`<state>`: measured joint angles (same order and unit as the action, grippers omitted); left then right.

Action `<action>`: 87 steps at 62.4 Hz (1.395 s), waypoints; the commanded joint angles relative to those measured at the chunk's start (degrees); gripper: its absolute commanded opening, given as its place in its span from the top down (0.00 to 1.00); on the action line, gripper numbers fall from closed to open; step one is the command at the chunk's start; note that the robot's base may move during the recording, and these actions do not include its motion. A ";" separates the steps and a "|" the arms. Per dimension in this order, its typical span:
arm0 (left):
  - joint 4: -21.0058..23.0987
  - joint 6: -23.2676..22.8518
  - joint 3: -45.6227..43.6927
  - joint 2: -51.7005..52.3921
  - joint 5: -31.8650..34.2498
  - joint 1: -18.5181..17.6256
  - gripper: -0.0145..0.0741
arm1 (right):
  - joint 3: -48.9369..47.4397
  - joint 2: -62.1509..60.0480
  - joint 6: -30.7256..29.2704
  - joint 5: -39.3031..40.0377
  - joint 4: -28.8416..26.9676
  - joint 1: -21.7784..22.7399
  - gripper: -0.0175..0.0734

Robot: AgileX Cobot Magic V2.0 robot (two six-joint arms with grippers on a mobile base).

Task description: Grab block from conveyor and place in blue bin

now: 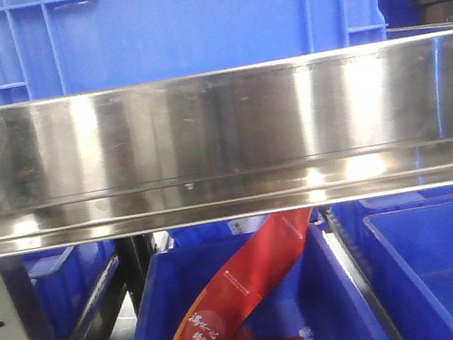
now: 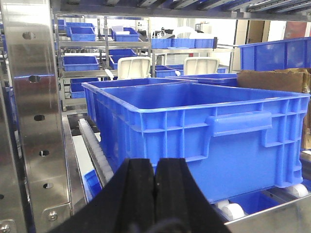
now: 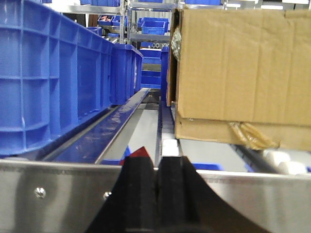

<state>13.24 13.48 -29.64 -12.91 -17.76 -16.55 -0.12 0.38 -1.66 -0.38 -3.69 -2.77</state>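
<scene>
No block and no dark grey conveyor belt show in any view. My left gripper (image 2: 155,162) is shut and empty, its black fingers (image 2: 138,189) pressed together, pointing at the side of a large empty blue bin (image 2: 204,126) that stands on white rollers just ahead. My right gripper (image 3: 156,162) is shut and empty, low behind a steel rail (image 3: 58,194). In the front view neither gripper shows; a blue bin (image 1: 343,307) below the steel shelf holds a red packet (image 1: 249,287).
A wide steel shelf beam (image 1: 221,136) fills the front view, with a blue crate (image 1: 186,21) on top and another bin (image 1: 450,273) lower right. A cardboard box (image 3: 238,68) sits right of my right gripper, blue crates (image 3: 53,77) to its left. A perforated steel post (image 2: 34,111) stands left.
</scene>
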 commanded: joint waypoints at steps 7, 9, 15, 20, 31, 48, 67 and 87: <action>0.50 -0.34 -0.06 0.29 0.54 0.19 0.96 | 0.12 -0.38 5.90 0.72 2.11 1.26 0.99; 0.50 -0.34 -0.06 0.29 0.54 0.19 0.96 | 0.12 -0.38 5.63 0.72 2.28 1.23 0.99; 0.50 -0.34 -0.06 0.29 0.54 0.19 0.96 | 0.12 -0.38 2.95 0.38 2.67 1.23 0.99; 0.50 -0.34 -0.06 0.29 0.54 0.19 0.96 | 0.12 -0.38 2.17 0.38 2.67 1.23 0.99; 0.50 -0.34 -0.06 0.29 0.54 0.19 0.96 | 0.12 -0.38 2.17 0.38 2.67 1.23 0.99; 0.50 -0.34 -0.06 0.29 0.54 0.19 0.96 | 0.12 -0.38 2.17 0.38 2.67 1.23 0.99; -0.83 -0.43 -0.06 0.30 2.53 0.31 0.96 | 0.12 -0.38 2.17 0.38 2.67 1.23 0.99; -2.67 -0.43 0.39 0.56 2.17 0.42 0.96 | 0.12 -0.38 2.17 0.38 2.67 1.23 0.99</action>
<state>11.49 13.48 -29.64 -12.91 -16.44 -16.30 -0.12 0.38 0.86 -0.86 -1.43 -1.79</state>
